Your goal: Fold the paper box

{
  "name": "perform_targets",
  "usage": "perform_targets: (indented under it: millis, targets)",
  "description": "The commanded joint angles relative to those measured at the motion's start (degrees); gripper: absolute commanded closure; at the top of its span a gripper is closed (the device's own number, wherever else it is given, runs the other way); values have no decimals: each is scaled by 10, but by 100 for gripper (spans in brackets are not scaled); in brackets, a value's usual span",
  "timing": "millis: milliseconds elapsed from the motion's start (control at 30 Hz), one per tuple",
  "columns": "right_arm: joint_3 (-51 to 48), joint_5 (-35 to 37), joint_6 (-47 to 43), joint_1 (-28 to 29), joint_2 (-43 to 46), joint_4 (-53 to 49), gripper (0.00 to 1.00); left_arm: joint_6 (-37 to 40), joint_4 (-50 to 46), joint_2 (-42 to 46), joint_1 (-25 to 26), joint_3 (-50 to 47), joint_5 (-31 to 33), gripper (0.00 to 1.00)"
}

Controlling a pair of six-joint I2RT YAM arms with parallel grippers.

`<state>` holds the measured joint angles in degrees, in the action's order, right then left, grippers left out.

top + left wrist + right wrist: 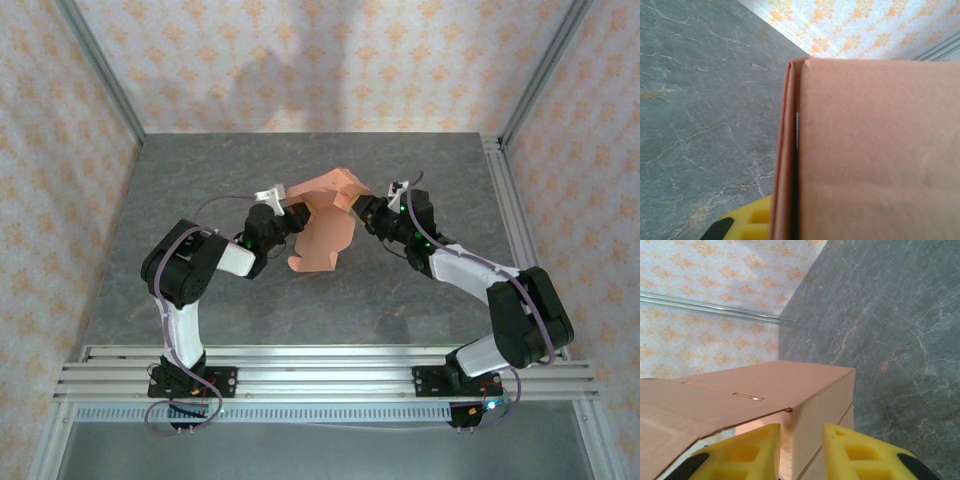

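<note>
Looking down, you have the grey surface (200, 290) under the box (322, 225), which sits at mid-table, raised between both arms. Its long axis runs left to right from one gripper to the other, and a broad flap hangs toward the near edge; whether that flap touches the surface I cannot tell. Your left arm (190, 270) bends at the elbow and reaches inward, and the right arm (500, 290) mirrors it. The left gripper (287, 208) is clamped tight on the box's left edge. The right gripper (801, 432) has its jaws part open at the box's right end, with nothing pinched between the yellow fingers.
</note>
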<state>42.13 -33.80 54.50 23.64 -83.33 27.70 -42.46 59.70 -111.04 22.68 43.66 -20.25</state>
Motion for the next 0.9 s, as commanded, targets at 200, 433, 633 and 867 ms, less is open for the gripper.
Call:
perform_targets:
  millis: [200, 433, 633, 867]
  targets:
    - [36, 11, -3, 15, -26, -31, 86, 24, 0, 13, 7, -2, 21, 100]
    - [48, 19, -34, 15, -8, -83, 98, 47, -26, 38, 6, -7, 39, 100]
    - [53, 4, -42, 16, -15, -86, 87, 48, -26, 38, 6, -7, 38, 100]
    - [55, 37, -69, 16, 12, -132, 72, 49, -34, 45, 6, -11, 53, 100]
